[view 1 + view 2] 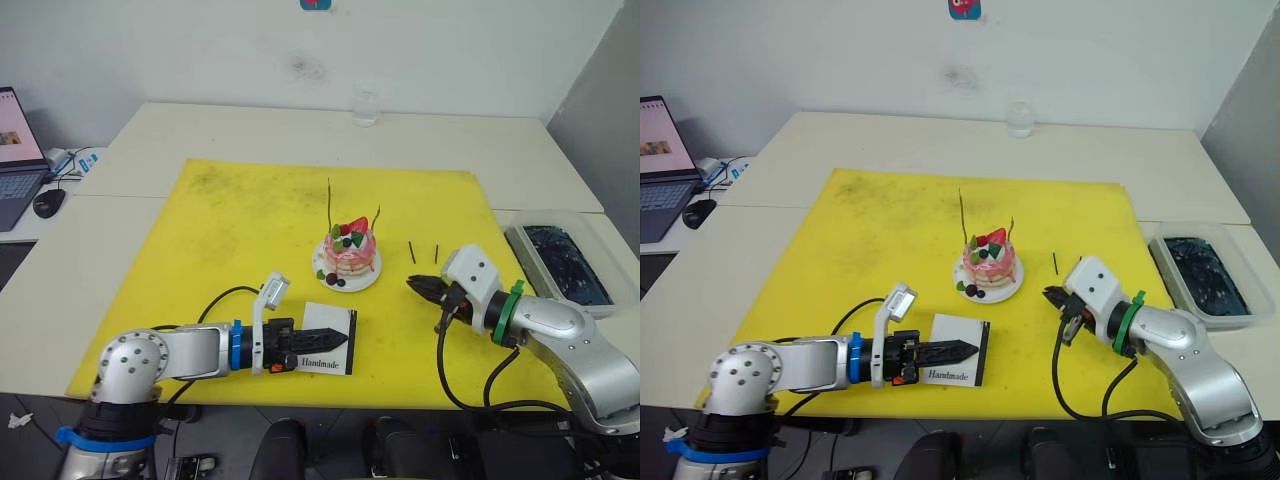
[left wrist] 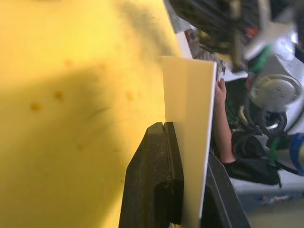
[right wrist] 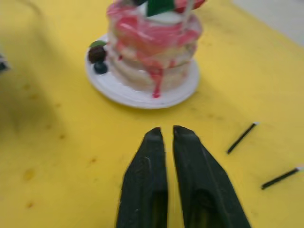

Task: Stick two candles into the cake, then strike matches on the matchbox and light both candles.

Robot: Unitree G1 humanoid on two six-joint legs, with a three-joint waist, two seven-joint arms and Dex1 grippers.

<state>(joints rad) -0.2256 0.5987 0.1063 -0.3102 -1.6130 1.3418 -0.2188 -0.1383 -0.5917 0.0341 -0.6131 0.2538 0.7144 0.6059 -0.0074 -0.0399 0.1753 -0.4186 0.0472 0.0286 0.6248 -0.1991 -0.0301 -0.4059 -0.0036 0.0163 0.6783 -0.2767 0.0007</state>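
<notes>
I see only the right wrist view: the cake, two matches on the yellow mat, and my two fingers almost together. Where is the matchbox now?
Observer: The matchbox is at the near edge of the yellow mat, held by the left gripper, which is shut on it.
Operator: Are both candles already in the cake?
Observer: Yes, both candles stand in the top of the cake; one looks taller than the other.
Operator: Is my right gripper holding a match?
Observer: No. The right gripper holds nothing, its fingers nearly closed, and both matches lie on the mat beside it.
</notes>
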